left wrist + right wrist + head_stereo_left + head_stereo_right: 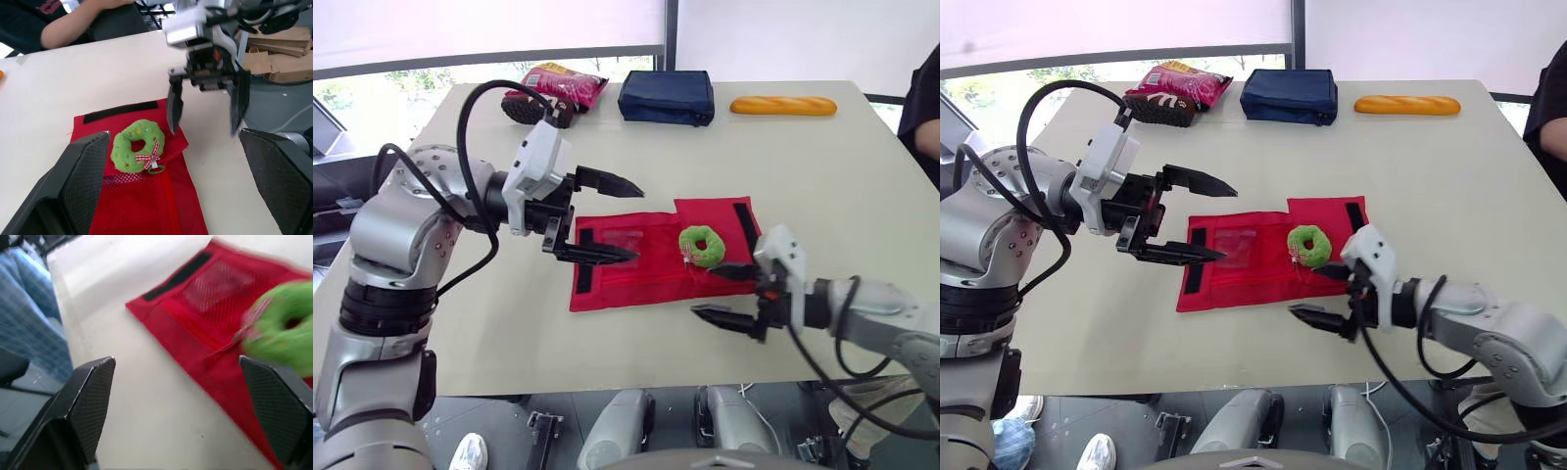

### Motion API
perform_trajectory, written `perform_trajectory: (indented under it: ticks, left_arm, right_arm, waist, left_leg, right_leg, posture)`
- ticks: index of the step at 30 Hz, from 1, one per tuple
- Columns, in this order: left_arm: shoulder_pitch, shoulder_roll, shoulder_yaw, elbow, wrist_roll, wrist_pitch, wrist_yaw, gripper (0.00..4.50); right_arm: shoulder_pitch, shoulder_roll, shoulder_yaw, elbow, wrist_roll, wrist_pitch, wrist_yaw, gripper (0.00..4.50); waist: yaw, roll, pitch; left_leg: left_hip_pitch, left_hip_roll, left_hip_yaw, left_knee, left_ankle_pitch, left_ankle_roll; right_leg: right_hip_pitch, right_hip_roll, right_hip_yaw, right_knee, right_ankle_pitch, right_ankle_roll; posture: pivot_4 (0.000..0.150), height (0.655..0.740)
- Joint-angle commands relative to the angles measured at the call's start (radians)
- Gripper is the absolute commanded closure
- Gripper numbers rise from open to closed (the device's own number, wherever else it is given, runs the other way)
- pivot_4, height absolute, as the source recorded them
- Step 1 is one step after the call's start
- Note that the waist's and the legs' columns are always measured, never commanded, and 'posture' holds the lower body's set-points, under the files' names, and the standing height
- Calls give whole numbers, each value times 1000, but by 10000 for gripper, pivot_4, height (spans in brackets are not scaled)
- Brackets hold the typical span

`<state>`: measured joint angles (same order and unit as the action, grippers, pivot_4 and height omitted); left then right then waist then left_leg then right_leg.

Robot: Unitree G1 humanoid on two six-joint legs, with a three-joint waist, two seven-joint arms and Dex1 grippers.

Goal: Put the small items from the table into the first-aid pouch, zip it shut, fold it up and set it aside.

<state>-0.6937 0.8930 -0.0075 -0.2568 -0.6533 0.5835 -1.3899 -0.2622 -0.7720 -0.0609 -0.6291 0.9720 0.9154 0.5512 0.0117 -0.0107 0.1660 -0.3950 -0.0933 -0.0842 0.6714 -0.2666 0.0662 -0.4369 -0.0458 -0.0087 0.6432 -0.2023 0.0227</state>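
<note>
The red first-aid pouch [646, 279] lies unfolded and flat on the counter [822, 186], mesh pocket facing up. A green wreath-shaped plush toy [702, 245] rests on the pouch, beside its right-hand flap. The left fingers [607, 182] are spread apart and empty, above the pouch's left part. The right fingers [724, 317] are spread apart and empty, at the pouch's near right edge, near the toy. A snack bag [558, 86], a navy pouch [667, 98] and a baguette [783, 106] lie along the far edge.

A person [927, 98] by the desk [862, 176] is cut off; the left fingers [597, 256] hide part of the pouch [646, 276].
</note>
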Motion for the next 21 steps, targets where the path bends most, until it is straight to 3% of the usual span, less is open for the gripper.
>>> perform_trajectory:
  ticks: [1, 5, 8, 16, 17, 21]
  left_arm:
    - [5, 18, 40, -30, -21, 3, 4, 0]
    - [12, 23, 48, -30, -25, 7, 11, 0]
    - [27, 26, 63, -31, -39, 15, 20, 0]
    - [85, 55, 95, -37, -37, 17, 29, 0]
    - [90, 57, 100, -38, -40, 18, 31, 0]
    - [109, 60, 112, -43, -50, 23, 38, 0]
  right_arm:
    - [-49, 16, -12, 92, -89, -87, 26, 973]
    - [-136, 55, 71, 259, -251, -195, 60, 973]
    - [-225, 104, 170, 422, -405, -304, 95, 7616]
    - [-313, 162, 268, 571, -563, -431, 241, 41825]
    - [-307, 166, 273, 550, -548, -415, 269, 44533]
    - [-263, 176, 264, 408, -421, -285, 357, 44533]
  waist:
    - [1, 0, 0]
    - [0, 0, 0]
    - [-3, 0, 0]
    - [1, 0, 0]
    - [1, 0, 0]
    - [1, 0, 0]
  left_leg:
    - [0, 0, 0, 0, 0, 0]
    - [0, 0, 1, 0, 0, 0]
    - [0, 0, 1, -1, 0, -1]
    - [-2, 0, 1, -1, 1, -1]
    - [-2, 0, 1, -1, 1, -1]
    - [-2, 0, 1, -1, 1, -1]
  right_leg:
    - [0, 0, 0, 0, 0, 0]
    - [0, 0, 1, 0, 1, -1]
    - [-1, 1, 1, 0, 1, -1]
    - [-3, 1, 2, 0, 1, -2]
    - [-3, 1, 2, 0, 1, -2]
    - [-4, 1, 1, 0, 2, -3]
  posture:
    - [1500, 7395]
    - [1500, 7395]
    - [1500, 7395]
    - [1500, 7395]
    - [1500, 7395]
    - [1500, 7395]
